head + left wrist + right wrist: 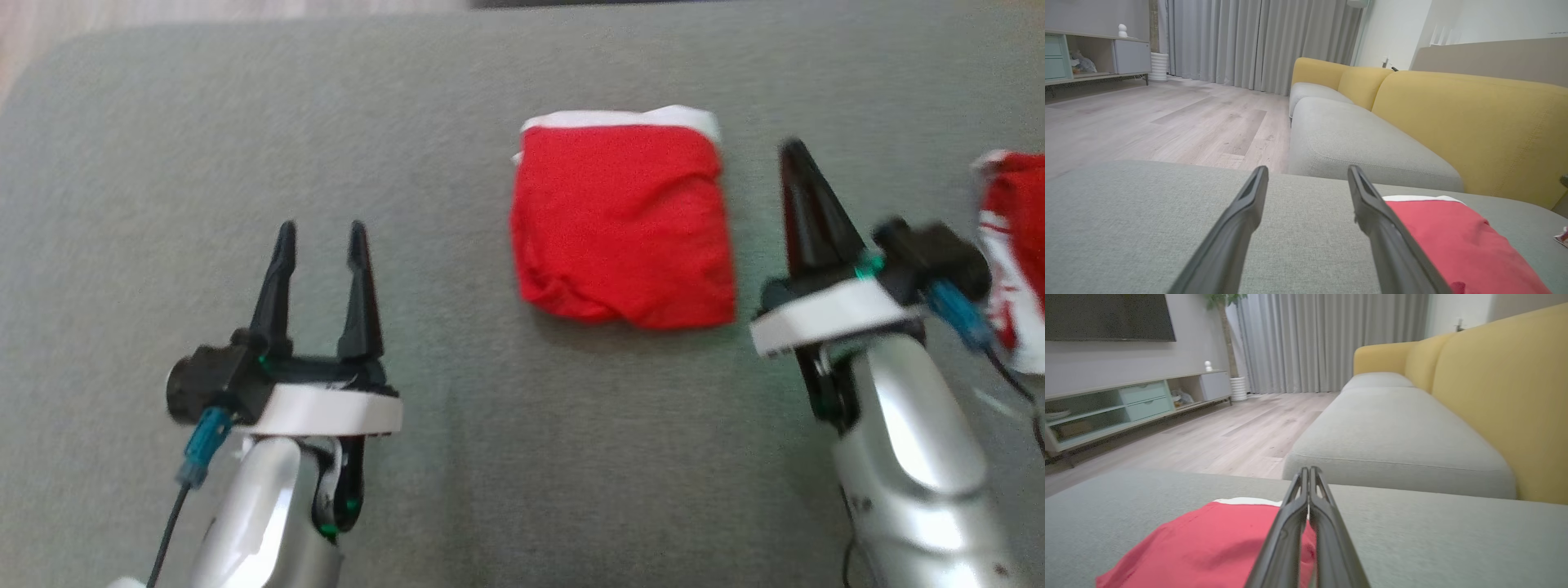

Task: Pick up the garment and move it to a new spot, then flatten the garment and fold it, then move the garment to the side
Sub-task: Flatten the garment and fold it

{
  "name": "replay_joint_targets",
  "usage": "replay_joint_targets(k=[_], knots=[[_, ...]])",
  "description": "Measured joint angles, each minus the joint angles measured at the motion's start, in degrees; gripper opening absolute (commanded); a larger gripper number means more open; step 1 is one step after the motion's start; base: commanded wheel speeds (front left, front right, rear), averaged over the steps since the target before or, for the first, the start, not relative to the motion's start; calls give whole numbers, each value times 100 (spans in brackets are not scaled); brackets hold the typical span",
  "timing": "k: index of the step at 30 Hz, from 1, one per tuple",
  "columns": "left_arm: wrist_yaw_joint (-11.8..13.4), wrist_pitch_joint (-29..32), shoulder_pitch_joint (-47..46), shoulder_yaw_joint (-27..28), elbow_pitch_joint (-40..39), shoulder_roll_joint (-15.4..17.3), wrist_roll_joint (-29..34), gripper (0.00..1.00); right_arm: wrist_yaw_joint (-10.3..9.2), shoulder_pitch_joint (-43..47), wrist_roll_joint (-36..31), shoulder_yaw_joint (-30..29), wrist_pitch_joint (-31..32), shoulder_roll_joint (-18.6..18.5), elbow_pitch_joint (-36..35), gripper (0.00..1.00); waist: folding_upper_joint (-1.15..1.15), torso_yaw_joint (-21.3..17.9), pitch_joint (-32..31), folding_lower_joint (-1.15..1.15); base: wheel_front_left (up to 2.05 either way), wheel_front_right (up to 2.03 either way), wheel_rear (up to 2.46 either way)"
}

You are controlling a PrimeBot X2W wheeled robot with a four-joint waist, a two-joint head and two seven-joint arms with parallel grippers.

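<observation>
The red garment [622, 224], folded into a squarish pad with a white band along its far edge, lies on the grey cushion [204, 122] in the middle of the head view. My left gripper [322, 237] hovers open to its left, apart from it, nothing between its fingers. My right gripper [793, 155] stands just right of the garment, fingers pressed together and empty. The left wrist view has the garment [1457, 241] beside the right finger, with my left gripper [1307, 173] over bare cushion. The right wrist view has the garment [1208, 543] left of my shut right gripper [1309, 470].
A second red and white cloth [1016, 253] lies at the right edge of the cushion. Beyond the cushion stand a grey and yellow sofa [1396, 428], wooden floor [1147, 118], curtains and a low cabinet [1131, 404].
</observation>
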Motion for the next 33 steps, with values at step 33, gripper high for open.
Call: replay_joint_targets(k=[33], knots=[[113, 0, -215, -223, 105, -3, -193, 100, 0, -1405, 731, 2470, 298, -69, 2820, 0, 0, 685, 159, -1, 0, 0, 0]])
